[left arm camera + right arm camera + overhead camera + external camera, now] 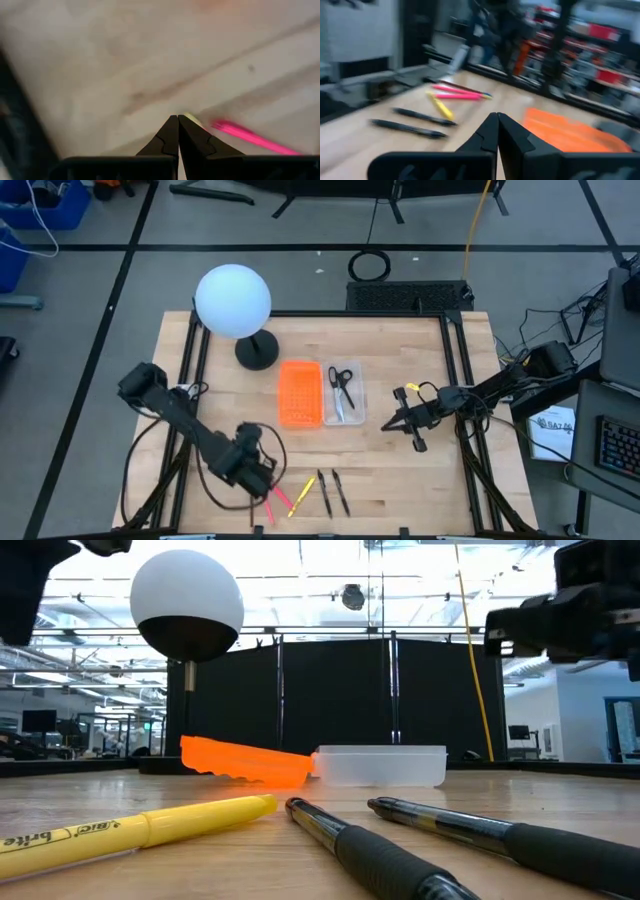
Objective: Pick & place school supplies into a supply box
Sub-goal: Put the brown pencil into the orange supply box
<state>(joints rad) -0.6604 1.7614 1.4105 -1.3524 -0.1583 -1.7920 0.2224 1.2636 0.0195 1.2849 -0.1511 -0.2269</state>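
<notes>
The clear supply box (343, 393) sits mid-table with black-handled scissors (339, 383) inside, beside an orange tray (300, 393). Near the front edge lie pink pens (279, 500), a yellow pen (302, 493) and two dark pens (333, 492). My left gripper (262, 480) points down just left of the pink pens, fingers shut (177, 120), with a pink pen (250, 137) beside them. My right gripper (392, 423) hovers level to the right of the box, shut (497, 116) and holding nothing.
A white globe lamp (232, 300) on a dark round base (257, 352) stands at the back left. Black frame rails (455, 370) run along the table's sides. Bare wood lies between the pens and the box.
</notes>
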